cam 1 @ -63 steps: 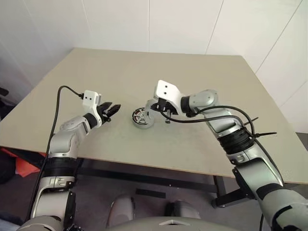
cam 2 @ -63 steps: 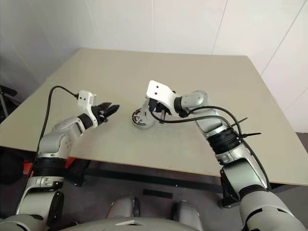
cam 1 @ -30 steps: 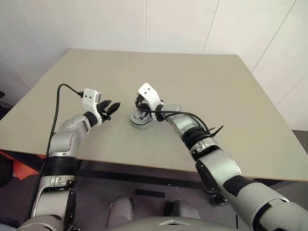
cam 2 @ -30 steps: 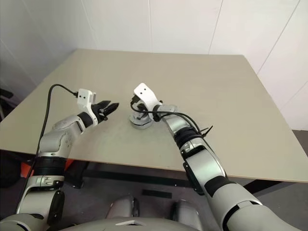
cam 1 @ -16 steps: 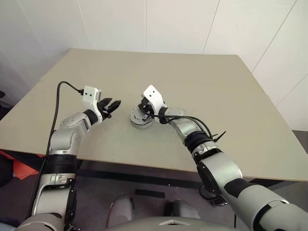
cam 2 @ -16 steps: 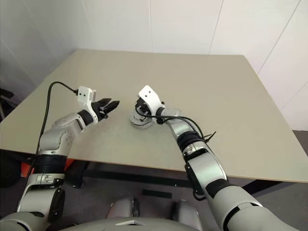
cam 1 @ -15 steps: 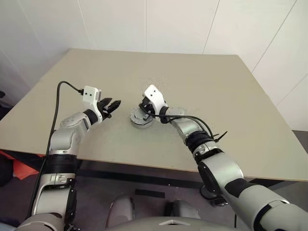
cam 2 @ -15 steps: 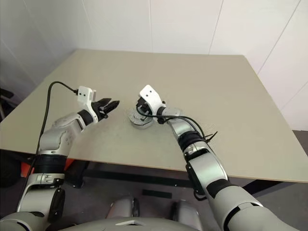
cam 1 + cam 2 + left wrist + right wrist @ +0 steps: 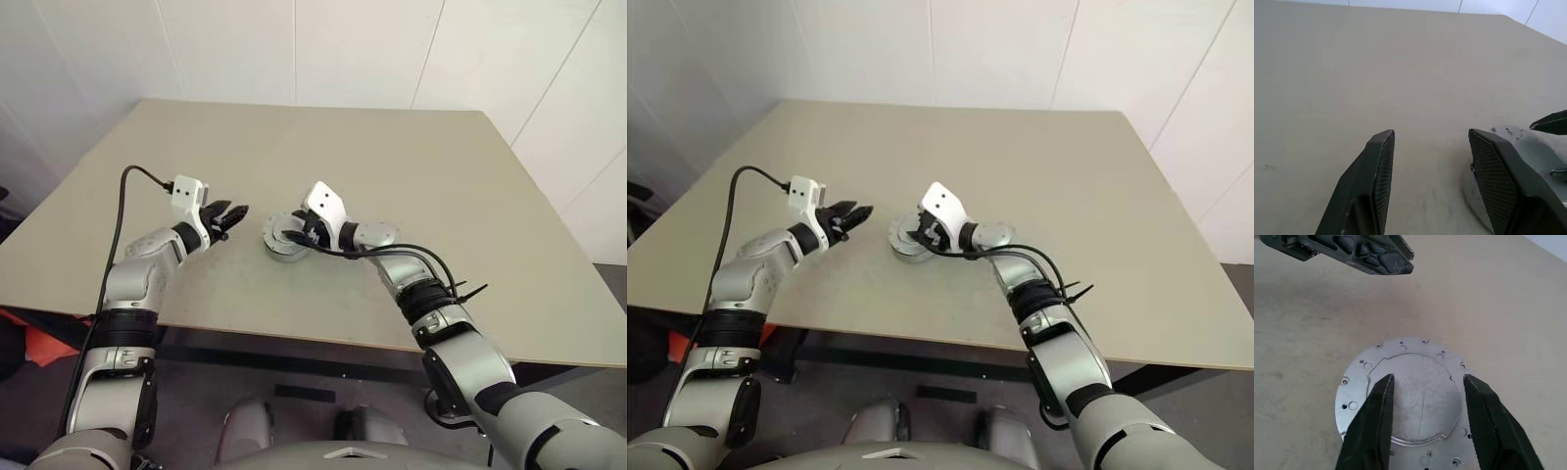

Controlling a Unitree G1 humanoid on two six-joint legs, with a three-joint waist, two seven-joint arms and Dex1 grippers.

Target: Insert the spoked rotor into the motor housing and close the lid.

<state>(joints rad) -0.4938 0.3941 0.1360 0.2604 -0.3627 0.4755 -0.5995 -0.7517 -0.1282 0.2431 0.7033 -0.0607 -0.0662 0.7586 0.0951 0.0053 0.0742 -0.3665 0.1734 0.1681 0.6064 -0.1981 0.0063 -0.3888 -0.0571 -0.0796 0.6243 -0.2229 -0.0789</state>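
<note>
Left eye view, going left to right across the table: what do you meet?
Left claw, open → lid, resting on the motor housing → right claw, open over the lid's right side.

Beige table (image 9: 411, 186), white panelled walls (image 9: 294, 49) behind, orange object (image 9: 39, 343) below table edge

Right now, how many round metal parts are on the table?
1: a silver lid closing the motor housing near the table's middle, between the two grippers. The rotor may be hidden inside.
</note>
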